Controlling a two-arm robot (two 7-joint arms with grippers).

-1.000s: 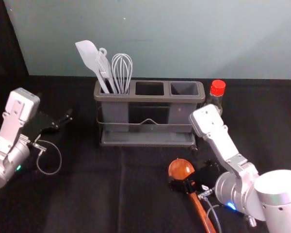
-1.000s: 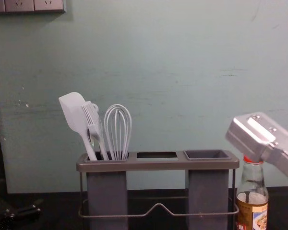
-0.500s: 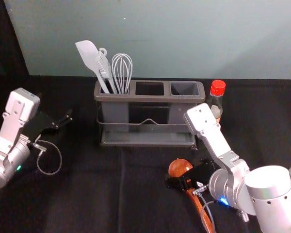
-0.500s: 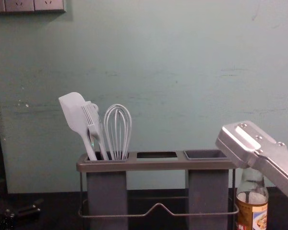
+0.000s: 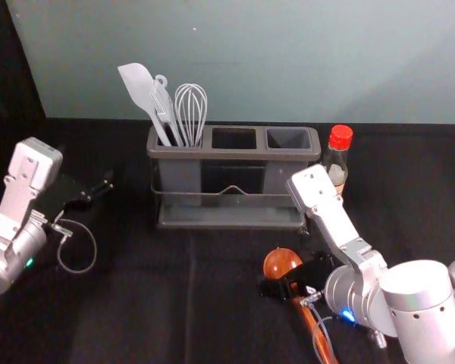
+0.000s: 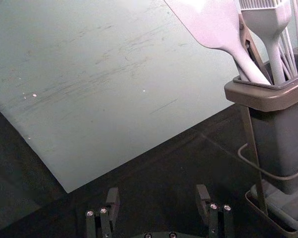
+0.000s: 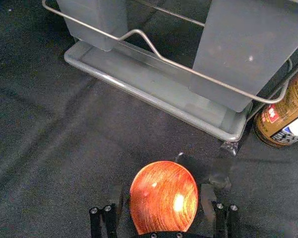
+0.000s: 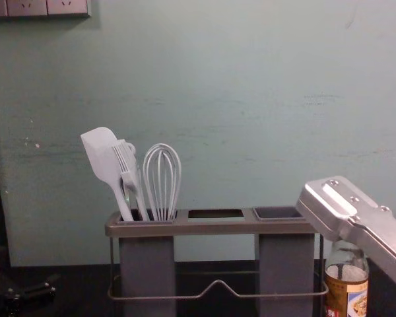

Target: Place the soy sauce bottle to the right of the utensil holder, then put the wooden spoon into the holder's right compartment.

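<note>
The soy sauce bottle (image 5: pixel 336 161) with its red cap stands upright just right of the utensil holder (image 5: pixel 231 218). The wooden spoon (image 5: pixel 281 262) lies on the table in front of the holder, bowl toward it. Over the spoon's bowl is my right gripper (image 5: pixel 282 287); in the right wrist view the right gripper (image 7: pixel 161 208) is open, with the spoon's bowl (image 7: pixel 164 196) between its fingers, apparently untouched. My left gripper (image 5: pixel 98 191) idles left of the holder, and in the left wrist view the left gripper (image 6: pixel 158 203) is open and empty.
The holder's left compartment holds a white spatula (image 5: pixel 139 89), a brush-like tool and a whisk (image 5: pixel 191 110). Its middle (image 5: pixel 233 138) and right (image 5: pixel 288 138) compartments hold no utensils. A wall (image 5: pixel 250 61) rises behind the table.
My right arm has shifted left and lowered, bringing the gripper a little farther left over the spoon. The left arm, holder and bottle have stayed where they were.
</note>
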